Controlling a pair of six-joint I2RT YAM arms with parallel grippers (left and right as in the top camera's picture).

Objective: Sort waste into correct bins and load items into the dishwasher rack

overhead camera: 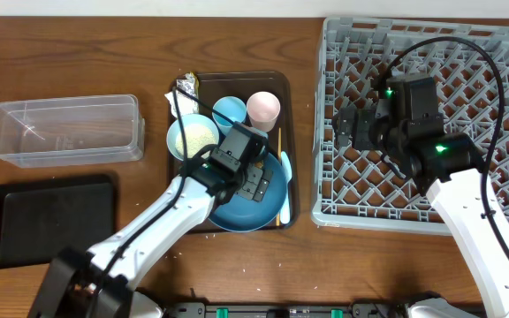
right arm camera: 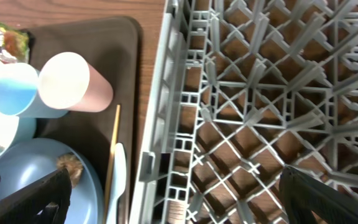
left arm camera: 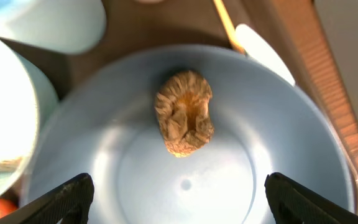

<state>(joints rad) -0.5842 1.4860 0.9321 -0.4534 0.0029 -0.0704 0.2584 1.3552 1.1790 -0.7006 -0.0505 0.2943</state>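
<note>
From above, the desk [overhead camera: 140,53] carries one clear tub [overhead camera: 64,131] and, in front of it, one black tray [overhead camera: 47,219], both at the left. In the middle stands one brown serving tray [overhead camera: 285,93]. On it I count two cups, a light blue cup [overhead camera: 230,112] and a pink cup [overhead camera: 262,109] side by side, one light blue bowl [overhead camera: 193,137], one blue plate [overhead camera: 246,216], one foil wrapper [overhead camera: 186,86] at the far left corner, one chopstick [overhead camera: 278,141] and one spoon [overhead camera: 284,168] along the right edge. One grey rack [overhead camera: 502,132] fills the right side. The left hand [overhead camera: 256,187] hangs over the plate. The right hand [overhead camera: 353,128] hangs over the left part of the rack.

In the left wrist view, one brown food lump [left arm camera: 184,112] lies on the plate, ahead of the hand. The two fingertips [left arm camera: 61,199] stand wide apart at the lower corners and hold nothing.

In the right wrist view, the two fingertips [right arm camera: 23,199] are also spread wide, one over the plate and one over the rack, with nothing held. The lump sits on the plate near its right rim. The chopstick and spoon lie side by side between the plate and the rack wall.
</note>
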